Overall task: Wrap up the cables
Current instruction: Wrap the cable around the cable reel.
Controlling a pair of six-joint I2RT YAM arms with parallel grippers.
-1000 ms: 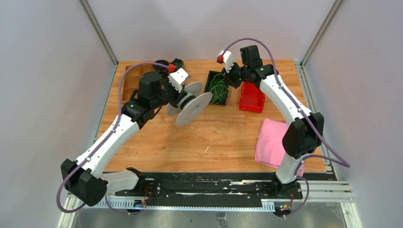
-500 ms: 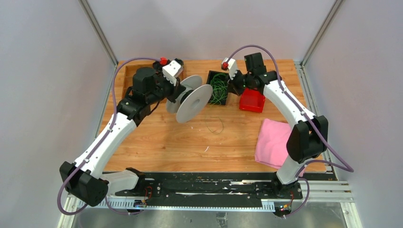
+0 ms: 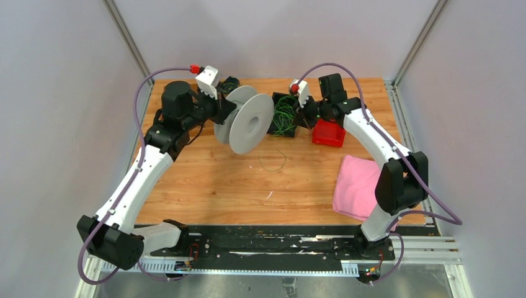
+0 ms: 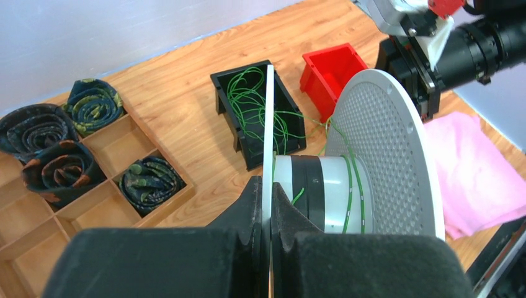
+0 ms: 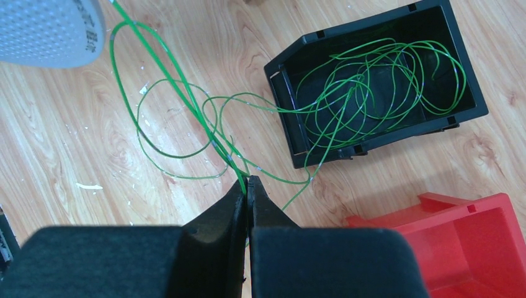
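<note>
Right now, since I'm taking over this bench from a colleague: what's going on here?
The left pincer is shut on one flange of the grey spool, holding it over the table. The right pincer is shut on a strand of the green cables, which leads up to the spool. A few turns already sit on the spool's core. Most of the cable lies loose in the black bin and in loops on the wood.

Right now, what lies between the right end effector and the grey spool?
A green cable runs from the spool to the shut right end effector, above looser loops lying on the table. The right wrist view shows it.
</note>
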